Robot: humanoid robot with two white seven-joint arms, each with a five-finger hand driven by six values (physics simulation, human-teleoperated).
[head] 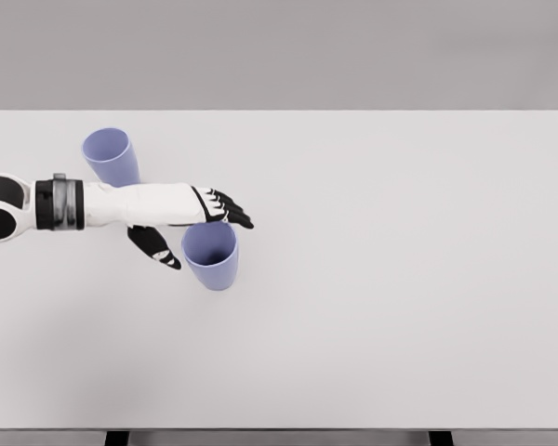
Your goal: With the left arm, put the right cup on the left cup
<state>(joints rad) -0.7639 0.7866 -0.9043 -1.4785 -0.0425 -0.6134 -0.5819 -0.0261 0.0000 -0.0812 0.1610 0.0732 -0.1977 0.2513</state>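
**benchwatcher:** so where's it at? I see the left hand [200,223] reaching in from the left edge, and two lilac cups on the white table [400,307]; the right arm isn't anywhere in shot.

**mugstacker:** it's the grab step, I'd say; the hand is right at the right cup [210,255], which stands upright on the table a bit left of the middle; the fingers [231,210] stretch along the far side of the rim and the thumb [156,246] sticks out on the near-left side, so they're spread either side of the cup rather than squeezed on it; honestly from this high angle I can't swear whether the fingers touch the rim or just hover over it.

**benchwatcher:** and the other one?

**mugstacker:** the left cup [110,154] sits further back and to the left, upright, mouth open, just behind the forearm; nothing on it yet; the two cups are clearly apart.

**benchwatcher:** so next?

**mugstacker:** my guess: close thumb and fingers round the cup wall until it's firm; then lift straight up so it clears the table; carry it back-left over the other cup; keep it upright and line the base up with that open mouth before lowering.
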